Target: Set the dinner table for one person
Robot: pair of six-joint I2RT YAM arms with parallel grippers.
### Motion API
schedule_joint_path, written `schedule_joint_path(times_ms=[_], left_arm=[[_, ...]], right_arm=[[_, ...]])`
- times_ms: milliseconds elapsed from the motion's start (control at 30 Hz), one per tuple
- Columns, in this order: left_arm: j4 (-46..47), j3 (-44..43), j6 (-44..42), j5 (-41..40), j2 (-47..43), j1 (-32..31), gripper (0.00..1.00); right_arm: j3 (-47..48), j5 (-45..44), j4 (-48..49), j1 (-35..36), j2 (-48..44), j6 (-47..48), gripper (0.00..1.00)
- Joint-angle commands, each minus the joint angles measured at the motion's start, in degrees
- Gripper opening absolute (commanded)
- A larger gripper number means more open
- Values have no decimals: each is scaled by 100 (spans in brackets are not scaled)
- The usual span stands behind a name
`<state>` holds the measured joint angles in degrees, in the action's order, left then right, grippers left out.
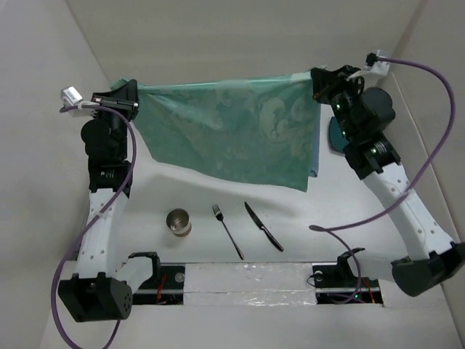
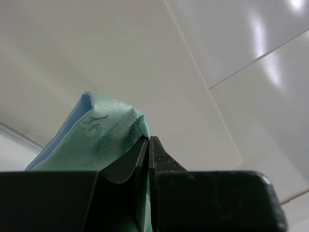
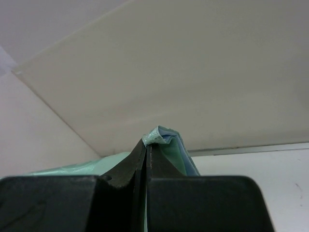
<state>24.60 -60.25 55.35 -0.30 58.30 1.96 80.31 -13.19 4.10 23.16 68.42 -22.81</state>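
A pale green patterned cloth placemat (image 1: 236, 127) hangs stretched in the air between both grippers, above the far half of the white dinner table (image 1: 218, 196). My left gripper (image 1: 133, 102) is shut on its left corner, seen in the left wrist view (image 2: 106, 130). My right gripper (image 1: 320, 86) is shut on its right corner, seen in the right wrist view (image 3: 166, 140). A metal cup (image 1: 178, 222), a fork (image 1: 227, 230) and a knife (image 1: 263, 226) lie on the table near the front.
A dark blue plate (image 1: 336, 136) lies at the far right, partly hidden behind the right arm. White upright panels (image 1: 65, 43) border the table. Purple cables loop beside both arms.
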Motion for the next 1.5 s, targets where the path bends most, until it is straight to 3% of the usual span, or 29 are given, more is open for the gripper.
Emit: schedule_joint_path(times_ms=[0,133,267,467,600,700,733,833,967,1100,1200,1333,1467], left_arm=[[246,118,28,3,330,50,0],[256,-179,-24,3,962,50,0],[36,-1118,-95,328,1770,50,0],[10,-1236,-191,276,1440,50,0],[282,256,10,302,640,50,0],[720,1925,475,285,-54,50,0],[1104,2677,668,267,-369,50,0],[1144,3465,652,319,-364,50,1],[1091,4256,424,504,-293,50,35],[514,4303,126,329,-644,50,40],[2,4118,-102,214,-811,50,44],[-613,3951,-550,-207,-909,50,47],[-518,3794,-657,-690,-304,50,47]], right_arm=[[379,613,-339,-355,879,242,0],[783,1160,-129,-557,1743,198,0],[1923,1564,-375,-672,2473,180,0],[1875,1688,-472,-830,2081,321,0],[638,1969,-86,-892,1456,338,0],[-926,1952,415,-944,1068,286,0],[-1939,1961,756,-945,1016,233,0],[-2430,1864,960,-997,1155,181,0],[-3222,1776,979,-1243,1463,180,0],[-3530,1557,812,-1243,1402,127,10],[-3811,1398,531,-1243,1306,4,26],[-4320,1180,452,-1296,867,-66,56],[-4682,977,548,-1445,462,-110,60]])
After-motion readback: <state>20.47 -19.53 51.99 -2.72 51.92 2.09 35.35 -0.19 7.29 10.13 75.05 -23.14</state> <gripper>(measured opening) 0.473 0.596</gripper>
